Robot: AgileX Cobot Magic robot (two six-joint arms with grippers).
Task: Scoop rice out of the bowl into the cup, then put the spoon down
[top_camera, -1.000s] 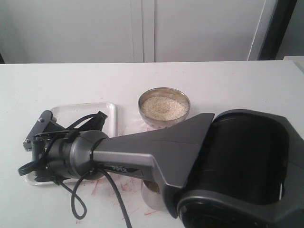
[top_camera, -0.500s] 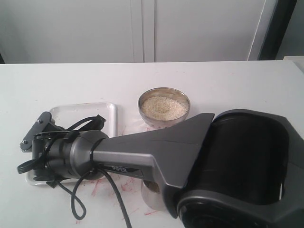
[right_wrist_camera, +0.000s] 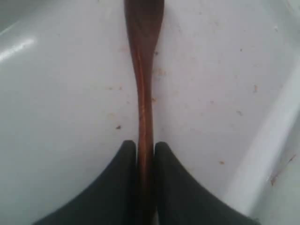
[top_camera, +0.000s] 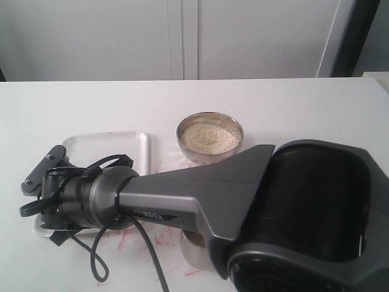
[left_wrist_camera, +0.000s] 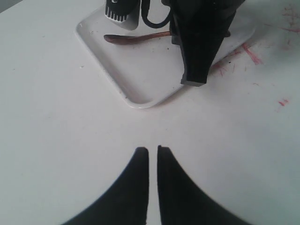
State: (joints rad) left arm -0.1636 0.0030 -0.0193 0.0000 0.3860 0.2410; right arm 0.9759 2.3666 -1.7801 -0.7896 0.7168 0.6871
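The dark wooden spoon (right_wrist_camera: 143,70) lies along the floor of the white tray (right_wrist_camera: 262,154), and my right gripper (right_wrist_camera: 145,145) is shut on its slim handle. In the left wrist view the spoon (left_wrist_camera: 136,37) shows on the tray (left_wrist_camera: 136,93) under the right arm. In the exterior view the steel bowl (top_camera: 210,137) holds a heap of rice (top_camera: 209,139). The cup (top_camera: 189,254) is mostly hidden under the right arm, and its contents do not show. My left gripper (left_wrist_camera: 153,149) is slightly open and empty above the bare table.
The right arm (top_camera: 182,198) stretches across the front of the table to the tray (top_camera: 121,143) at the left, its cable looping down beside it. Red marks (top_camera: 164,243) stain the tabletop near the cup. A white wall stands behind the table.
The right wrist has slid a little further left and lower over the tray, with the spoon still in its grip. Bowl and tray have not moved.
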